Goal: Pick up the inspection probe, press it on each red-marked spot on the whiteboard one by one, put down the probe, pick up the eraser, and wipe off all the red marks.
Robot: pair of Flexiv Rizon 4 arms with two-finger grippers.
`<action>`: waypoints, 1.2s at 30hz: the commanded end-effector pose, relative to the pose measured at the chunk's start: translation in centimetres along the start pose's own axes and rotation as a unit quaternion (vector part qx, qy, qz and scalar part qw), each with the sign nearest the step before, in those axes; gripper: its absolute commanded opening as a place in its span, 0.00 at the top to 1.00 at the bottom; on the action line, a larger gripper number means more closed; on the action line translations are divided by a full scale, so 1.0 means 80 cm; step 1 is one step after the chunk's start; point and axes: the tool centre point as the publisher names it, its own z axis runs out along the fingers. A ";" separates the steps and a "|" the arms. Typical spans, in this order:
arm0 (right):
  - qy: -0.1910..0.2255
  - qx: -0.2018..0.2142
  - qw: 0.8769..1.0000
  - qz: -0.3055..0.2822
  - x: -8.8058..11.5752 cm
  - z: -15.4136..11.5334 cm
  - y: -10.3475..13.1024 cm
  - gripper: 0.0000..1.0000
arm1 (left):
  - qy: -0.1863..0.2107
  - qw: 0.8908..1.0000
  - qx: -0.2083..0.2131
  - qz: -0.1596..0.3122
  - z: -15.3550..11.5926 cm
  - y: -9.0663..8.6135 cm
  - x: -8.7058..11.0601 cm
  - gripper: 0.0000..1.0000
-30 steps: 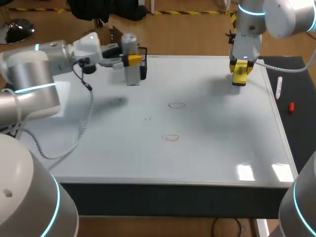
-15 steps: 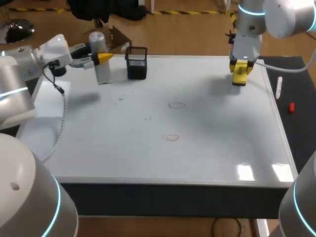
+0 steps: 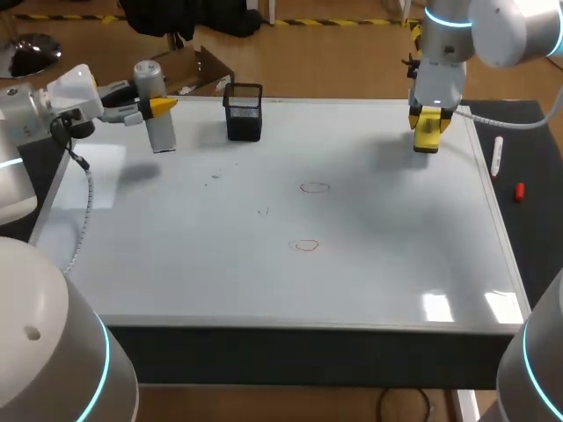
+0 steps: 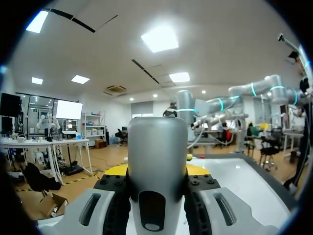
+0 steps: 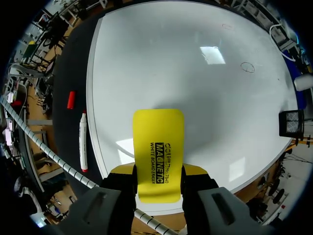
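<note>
**Head view.** A whiteboard (image 3: 369, 281) lies flat on the table (image 3: 532, 132) and covers most of it. The left arm (image 3: 22, 132) comes in at the far left. Its jaws are clenched on the inspection probe (image 3: 159, 132), a grey cylinder held upright over the far-left corner of the board. The yellow tips grip it from two sides at about mid-height. Just right of the probe, a black mesh holder (image 3: 244, 112) stands on the board's far edge, apart from the probe.

Two red marks, both small open loops, sit near the board's middle. One (image 3: 314, 186) is farther and the other (image 3: 305, 245) nearer, with bare board between them.

The right arm (image 3: 444, 61) hangs over the far-right part of the board. Its jaws grasp a yellow eraser (image 3: 426, 130), which points downward and is well apart from both marks. On the dark table strip right of the board lie a white marker (image 3: 497, 156) and, nearer, a red cap (image 3: 519, 191).

**Left wrist view.** The probe (image 4: 157, 156) fills the space between the jaws, pressed by the black pads on either side, with its rounded end projecting ahead.

**Right wrist view.** The eraser (image 5: 159, 147) is clamped between the jaws and extends ahead of them over the whiteboard (image 5: 171, 63). The marker (image 5: 82, 142) and the cap (image 5: 71, 99) lie beside the board's edge. The red loops (image 5: 248, 67) and the mesh holder (image 5: 288, 122) show off to the right.
</note>
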 end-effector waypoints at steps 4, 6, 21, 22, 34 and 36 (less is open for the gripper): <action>0.001 0.000 1.000 -0.001 0.001 -0.001 -0.001 1.00 | 0.004 1.000 0.002 0.000 0.000 0.001 -0.003 1.00; 0.001 0.000 1.000 -0.001 0.001 -0.001 -0.001 1.00 | 0.004 1.000 0.002 0.000 0.000 0.001 -0.003 1.00; -0.005 0.020 0.998 -0.057 -0.043 -0.018 0.043 1.00 | 0.004 1.000 0.002 0.000 0.000 0.001 -0.003 1.00; -0.009 0.020 0.998 -0.064 -0.050 -0.018 0.051 1.00 | 0.004 1.000 0.002 0.000 0.000 0.001 -0.003 1.00; -0.040 0.034 0.988 -0.143 -0.144 -0.033 0.137 1.00 | 0.004 1.000 0.002 0.000 0.000 0.001 -0.003 1.00; -0.045 0.039 0.985 -0.161 -0.165 -0.038 0.148 1.00 | 0.004 1.000 0.002 0.000 0.000 0.001 -0.003 1.00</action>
